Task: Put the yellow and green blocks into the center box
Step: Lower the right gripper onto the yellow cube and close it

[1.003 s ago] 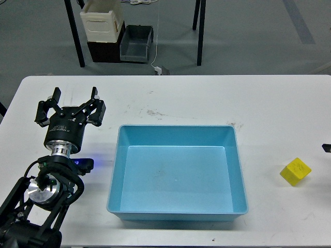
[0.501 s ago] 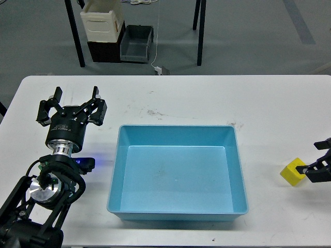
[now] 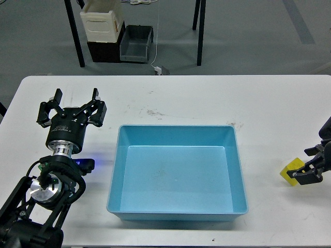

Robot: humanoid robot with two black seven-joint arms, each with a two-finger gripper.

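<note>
White tabletop (image 3: 181, 98): blue box (image 3: 177, 173), centre, nothing inside. Yellow block (image 3: 291, 171), far right, partly covered by right tool (image 3: 306, 173); grip cannot be told. Left tool (image 3: 72, 106), fingers spread, holding nothing, left of box.

1 small yellow cube block (image 3: 290, 168) is sitting on 1 white table (image 3: 207, 98). 1 light blue rectangular plastic box (image 3: 177, 173) is resting there, and 2 black grippers are showing.
</note>
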